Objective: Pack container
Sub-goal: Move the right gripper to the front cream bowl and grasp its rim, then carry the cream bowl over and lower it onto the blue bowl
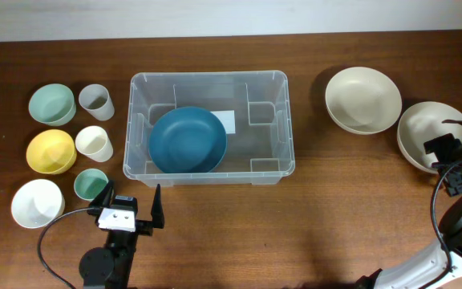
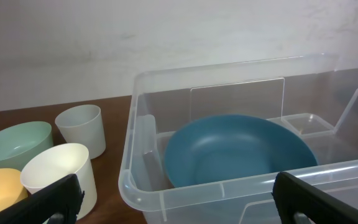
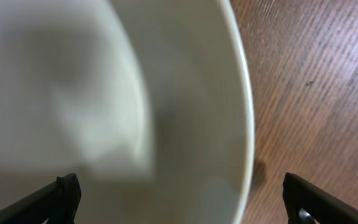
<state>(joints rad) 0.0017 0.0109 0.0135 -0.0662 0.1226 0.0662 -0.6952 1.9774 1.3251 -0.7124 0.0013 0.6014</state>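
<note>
The clear plastic container (image 1: 209,127) stands mid-table with a blue bowl (image 1: 188,140) inside it; both also show in the left wrist view, container (image 2: 229,186) and blue bowl (image 2: 238,149). My left gripper (image 1: 131,210) is open and empty just in front of the container's near left corner. My right gripper (image 1: 455,160) is open over the right-hand beige bowl (image 1: 423,132), whose rim (image 3: 166,124) lies between its fingers. A second beige bowl (image 1: 363,99) sits to its left.
Left of the container stand a green bowl (image 1: 52,103), a yellow bowl (image 1: 51,151), a white bowl (image 1: 37,202), a grey cup (image 1: 96,101), a cream cup (image 1: 94,143) and a small green cup (image 1: 91,184).
</note>
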